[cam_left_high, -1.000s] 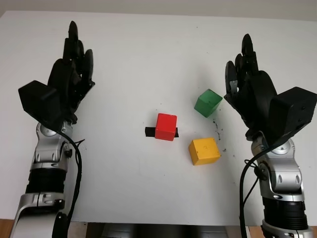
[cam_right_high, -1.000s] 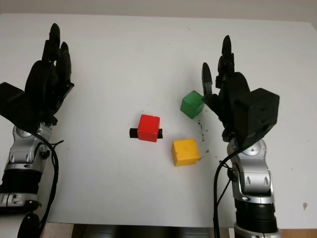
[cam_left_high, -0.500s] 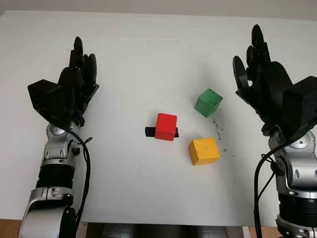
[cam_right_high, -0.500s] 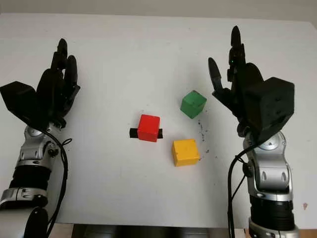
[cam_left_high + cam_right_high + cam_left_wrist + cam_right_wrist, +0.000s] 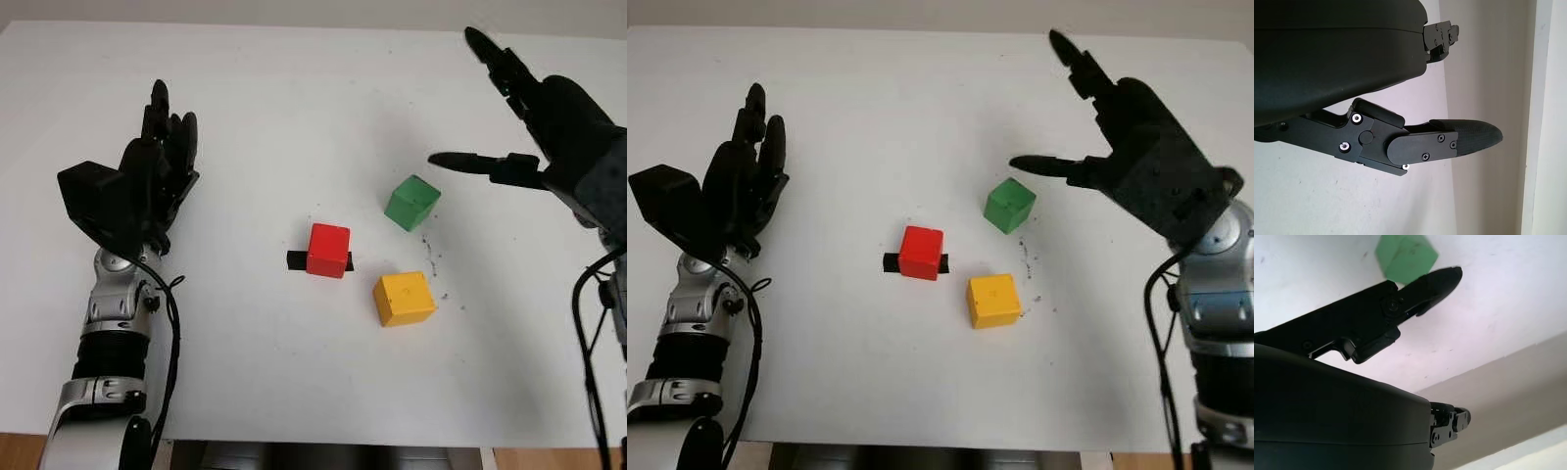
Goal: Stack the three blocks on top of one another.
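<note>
The white table (image 5: 294, 98) carries all three blocks, none stacked. The right hand (image 5: 549, 127) is raised above the table's far right, open and holding nothing, one finger reaching out toward the green block (image 5: 411, 203). The left hand (image 5: 137, 186) is held upright over the left side, well apart from the blocks, open and empty.

The red block (image 5: 328, 250) sits at centre on a short strip of black tape (image 5: 295, 260). The yellow block (image 5: 404, 298) lies nearer the robot and to the right; the green block lies farther back, turned corner-on.

Judgement: the step in hand is the right hand's approach to the green block. To do it well, the hand should descend over the block with fingers on opposing flat faces, allowing for its rotated stance, and avoid nudging the yellow block nearby.

The right wrist view shows the green block (image 5: 1406, 257) partly overlapped by a finger (image 5: 1442, 279), which does not by itself confirm no contact; the head views leave the gap uncertain too.
</note>
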`<state>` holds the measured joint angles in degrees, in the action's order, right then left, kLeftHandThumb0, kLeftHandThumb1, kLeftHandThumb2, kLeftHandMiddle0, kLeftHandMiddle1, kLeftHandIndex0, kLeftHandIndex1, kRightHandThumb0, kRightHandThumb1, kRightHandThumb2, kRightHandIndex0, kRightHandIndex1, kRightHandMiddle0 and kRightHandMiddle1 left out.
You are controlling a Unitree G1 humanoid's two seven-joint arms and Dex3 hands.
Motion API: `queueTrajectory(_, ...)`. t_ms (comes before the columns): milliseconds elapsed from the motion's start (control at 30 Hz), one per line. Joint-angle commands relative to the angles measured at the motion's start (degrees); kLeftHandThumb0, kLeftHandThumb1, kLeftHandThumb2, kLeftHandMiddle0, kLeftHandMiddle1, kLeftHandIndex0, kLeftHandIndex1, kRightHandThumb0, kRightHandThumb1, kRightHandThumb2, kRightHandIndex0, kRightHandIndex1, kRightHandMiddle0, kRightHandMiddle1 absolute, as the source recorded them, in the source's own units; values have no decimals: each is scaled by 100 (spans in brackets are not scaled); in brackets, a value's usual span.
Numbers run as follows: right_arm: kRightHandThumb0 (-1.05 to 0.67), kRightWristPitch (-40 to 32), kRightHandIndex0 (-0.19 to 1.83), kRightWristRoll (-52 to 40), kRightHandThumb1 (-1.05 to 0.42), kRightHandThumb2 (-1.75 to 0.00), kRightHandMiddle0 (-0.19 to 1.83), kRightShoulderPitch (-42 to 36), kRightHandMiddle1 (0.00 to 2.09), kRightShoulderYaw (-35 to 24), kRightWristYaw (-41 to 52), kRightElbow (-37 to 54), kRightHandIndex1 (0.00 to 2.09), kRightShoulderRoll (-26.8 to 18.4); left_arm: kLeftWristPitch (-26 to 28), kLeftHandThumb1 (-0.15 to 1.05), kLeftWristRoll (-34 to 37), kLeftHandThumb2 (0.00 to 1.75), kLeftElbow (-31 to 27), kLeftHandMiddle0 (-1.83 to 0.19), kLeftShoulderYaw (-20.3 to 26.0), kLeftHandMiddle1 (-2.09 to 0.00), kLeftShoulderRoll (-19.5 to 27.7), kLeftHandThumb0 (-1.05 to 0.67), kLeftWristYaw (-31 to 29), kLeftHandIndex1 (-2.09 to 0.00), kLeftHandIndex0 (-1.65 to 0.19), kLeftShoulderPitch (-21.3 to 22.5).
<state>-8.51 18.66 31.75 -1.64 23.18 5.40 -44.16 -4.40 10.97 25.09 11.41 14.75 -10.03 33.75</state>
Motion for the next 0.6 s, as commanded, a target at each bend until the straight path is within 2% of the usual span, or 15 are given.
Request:
queueTrajectory(0,-62,354,10,102,-77,-3,18,177,18,133,112,-193,12,-212,7,105,14,50,-115,13,-1,-6,-16,-79,-49,-6,13,-79)
queueTrajectory(67,-57,696,8,213,-75,-3,18,341,17,277,266,-405,11,-325,-40,105,-38,53,-85,13,-24,-6,-14,-78,-59,-6,14,-91)
queueTrajectory(267,-59,1739,10,945,-76,-5,20,748,17,764,360,-921,11,-592,-90,105,-65,56,-37,15,-24,-5,-17,-77,-105,-5,15,-85)
queueTrajectory(567,-57,2587,12,1935,-78,-6,21,1176,14,1291,435,-1313,9,-722,-131,105,-112,56,-12,14,-22,-5,-8,-77,-91,-5,14,-70)
